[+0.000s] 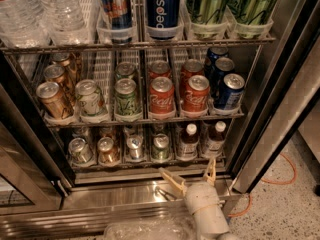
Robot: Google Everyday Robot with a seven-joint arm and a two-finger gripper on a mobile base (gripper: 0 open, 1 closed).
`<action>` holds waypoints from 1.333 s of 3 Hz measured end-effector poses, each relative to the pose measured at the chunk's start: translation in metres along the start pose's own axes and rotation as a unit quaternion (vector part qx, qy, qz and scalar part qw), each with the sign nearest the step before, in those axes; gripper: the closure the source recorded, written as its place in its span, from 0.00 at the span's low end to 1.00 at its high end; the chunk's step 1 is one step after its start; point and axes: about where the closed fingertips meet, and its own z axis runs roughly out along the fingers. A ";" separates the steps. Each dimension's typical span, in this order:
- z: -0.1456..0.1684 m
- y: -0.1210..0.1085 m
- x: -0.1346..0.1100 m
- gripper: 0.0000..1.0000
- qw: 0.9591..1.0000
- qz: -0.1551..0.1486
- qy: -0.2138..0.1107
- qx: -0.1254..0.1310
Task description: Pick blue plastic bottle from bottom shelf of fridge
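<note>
The fridge (280, 84) stands open in the camera view. Its bottom shelf (145, 159) holds several cans on the left and two small clear bottles with white caps and dark drink on the right: one blue plastic bottle (188, 141) and a second like it (215, 139). My gripper (192, 176) is low in front of the fridge's steel sill, just below and in front of these two bottles. Its two tan fingers (172, 180) are spread open and hold nothing.
The middle rack carries red Coca-Cola cans (161, 98), green and gold cans and blue cans (227, 91). The top rack holds water bottles (30, 14), a Pepsi can (162, 9) and green cans. The door frame (30, 149) is at the left. An orange cable (287, 171) lies on the floor.
</note>
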 end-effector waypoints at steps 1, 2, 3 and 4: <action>0.011 -0.003 0.013 0.00 1.000 0.000 -0.004 0.012; 0.011 -0.002 0.014 0.19 1.000 0.001 -0.004 0.012; 0.011 -0.002 0.014 0.20 1.000 0.001 -0.004 0.012; 0.012 -0.002 0.014 0.32 1.000 0.001 -0.004 0.012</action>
